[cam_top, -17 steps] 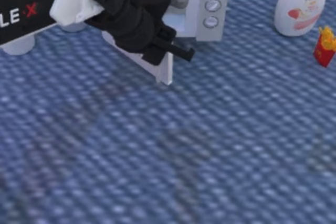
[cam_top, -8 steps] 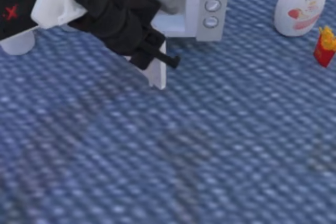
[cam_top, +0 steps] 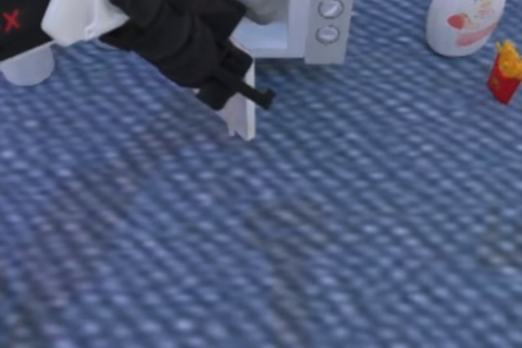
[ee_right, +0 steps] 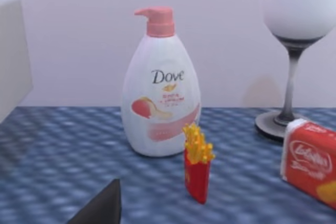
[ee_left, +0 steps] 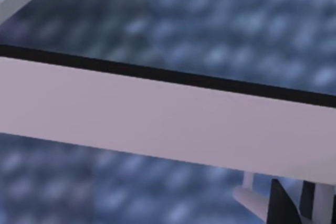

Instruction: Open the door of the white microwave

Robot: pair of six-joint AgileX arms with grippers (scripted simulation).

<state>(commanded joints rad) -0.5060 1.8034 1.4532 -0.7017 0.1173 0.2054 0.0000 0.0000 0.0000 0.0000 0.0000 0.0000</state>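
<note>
The white microwave [cam_top: 326,14] stands at the table's far edge, its two silver knobs facing the camera and its cavity [cam_top: 269,34] exposed. Its door [cam_top: 245,120] stands swung far out toward the near side, hinged at the left. My left gripper [cam_top: 243,91] is shut on the door's free edge, one dark finger poking past it. In the left wrist view the door's edge [ee_left: 168,114] fills the middle as a broad white band, with one dark finger [ee_left: 281,208] beside a white handle bar. My right arm is parked out of the top view; one dark fingertip [ee_right: 107,205] shows, nothing in the jaws.
A Dove bottle [cam_top: 466,6] and a red carton of fries [cam_top: 504,71] stand at the far right. The right wrist view also shows a wine glass [ee_right: 296,40] and a red biscuit pack [ee_right: 310,161]. Blue patterned cloth [cam_top: 285,242] covers the table.
My left gripper has drawn back to the left with the door, which has swung wider open and bared more of the cavity. The last half second shows only slight motion.
</note>
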